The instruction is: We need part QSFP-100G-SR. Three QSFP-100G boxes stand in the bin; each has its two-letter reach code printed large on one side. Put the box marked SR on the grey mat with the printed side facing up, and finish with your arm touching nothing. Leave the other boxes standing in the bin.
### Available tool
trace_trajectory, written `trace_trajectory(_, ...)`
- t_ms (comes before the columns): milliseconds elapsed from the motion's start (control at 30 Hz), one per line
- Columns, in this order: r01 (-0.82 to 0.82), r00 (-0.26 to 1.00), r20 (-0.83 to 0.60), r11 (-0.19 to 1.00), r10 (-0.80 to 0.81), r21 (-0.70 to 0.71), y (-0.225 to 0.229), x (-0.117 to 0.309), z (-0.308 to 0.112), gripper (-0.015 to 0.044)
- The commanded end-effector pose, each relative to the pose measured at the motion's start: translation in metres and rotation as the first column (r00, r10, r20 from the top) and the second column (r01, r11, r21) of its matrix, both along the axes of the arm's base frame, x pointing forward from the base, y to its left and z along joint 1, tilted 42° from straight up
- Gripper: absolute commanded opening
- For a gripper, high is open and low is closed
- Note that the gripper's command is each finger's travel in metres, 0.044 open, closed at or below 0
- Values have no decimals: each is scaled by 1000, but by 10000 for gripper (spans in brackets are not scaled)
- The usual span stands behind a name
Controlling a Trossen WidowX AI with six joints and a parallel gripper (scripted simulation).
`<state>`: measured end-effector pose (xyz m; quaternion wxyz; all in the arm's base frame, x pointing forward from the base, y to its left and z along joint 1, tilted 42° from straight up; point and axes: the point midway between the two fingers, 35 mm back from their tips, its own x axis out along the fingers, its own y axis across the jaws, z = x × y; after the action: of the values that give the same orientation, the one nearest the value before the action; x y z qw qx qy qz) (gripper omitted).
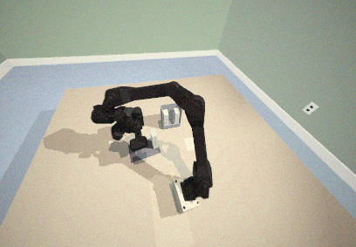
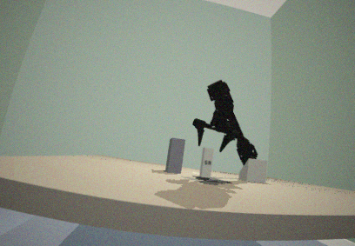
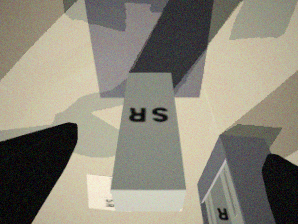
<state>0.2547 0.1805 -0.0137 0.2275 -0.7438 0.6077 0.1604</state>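
Note:
The white SR box [image 1: 154, 139] [image 2: 206, 164] [image 3: 150, 145] stands on end, roughly upright, at one edge of the grey mat [image 1: 140, 158] [image 3: 107, 80]. Its printed side faces sideways, out over the mat. My gripper [image 1: 127, 139] [image 2: 210, 149] [image 3: 170, 148] is open and empty, with its fingertips around the height of the box's top in the exterior view and one finger on each side of the box in the wrist view. Two white boxes, one [image 1: 165, 118] beside the other [image 1: 176, 116], stand in the bin [image 1: 170, 126] [image 2: 176, 156] [image 3: 250, 150].
The bin stands close to the right finger in the wrist view. A small white card [image 1: 188, 141] [image 3: 97, 187] with SR on it lies on the table [image 1: 109, 198]. The arm's pale base plate [image 1: 178, 198] [image 2: 257, 171] is at the front in the top view.

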Motion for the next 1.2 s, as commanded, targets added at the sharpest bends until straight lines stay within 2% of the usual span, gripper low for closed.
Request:
trace_trajectory(0, -3, 1000, 0, 1000, 3, -2, -8, 2, 0, 440)
trace_trajectory(733, -2, 1000, 1, 1000, 2, -6, -44, 5, -5, 440)
trace_trajectory(1167, 1, 1000, 1, 1000, -1, -4, -40, 5, -6, 440)
